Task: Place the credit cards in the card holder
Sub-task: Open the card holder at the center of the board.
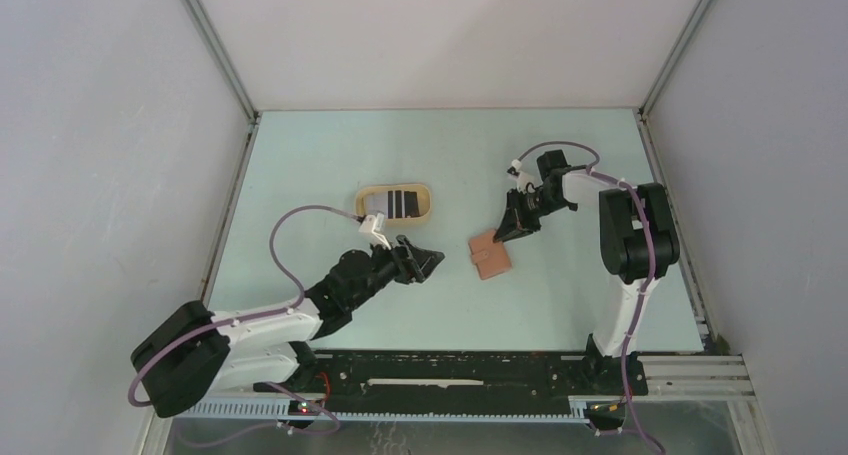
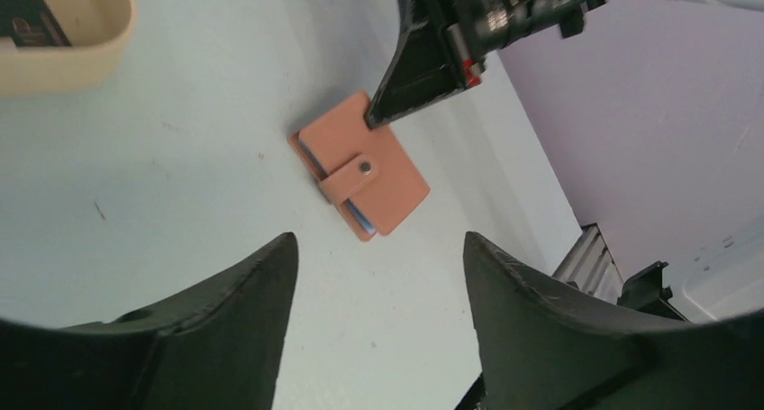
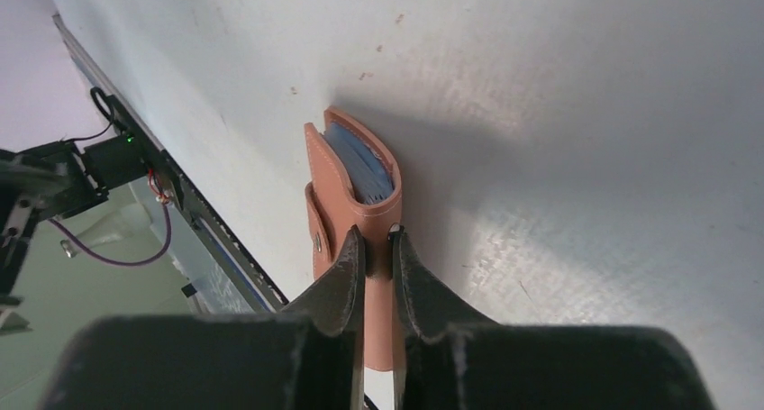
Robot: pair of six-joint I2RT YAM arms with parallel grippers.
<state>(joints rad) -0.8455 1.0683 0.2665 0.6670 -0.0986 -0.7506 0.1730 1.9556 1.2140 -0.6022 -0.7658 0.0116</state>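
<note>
The card holder (image 1: 491, 256) is a reddish-brown wallet lying on the table, folded, with its snap tab across the edge (image 2: 360, 162). Light blue pockets show at its open end (image 3: 347, 171). My right gripper (image 1: 502, 232) reaches down from the back right, and its jaws (image 3: 374, 234) are shut on the wallet's far edge. My left gripper (image 1: 432, 260) hovers just left of the wallet, open with nothing between its fingers (image 2: 378, 248). The credit cards (image 1: 398, 203), dark and whitish with stripes, lie in an oval beige tray.
The beige tray (image 1: 362, 197) sits behind my left gripper, its rim at the top left of the left wrist view (image 2: 90, 54). Grey walls enclose the table on three sides. A black rail (image 1: 450, 370) runs along the near edge.
</note>
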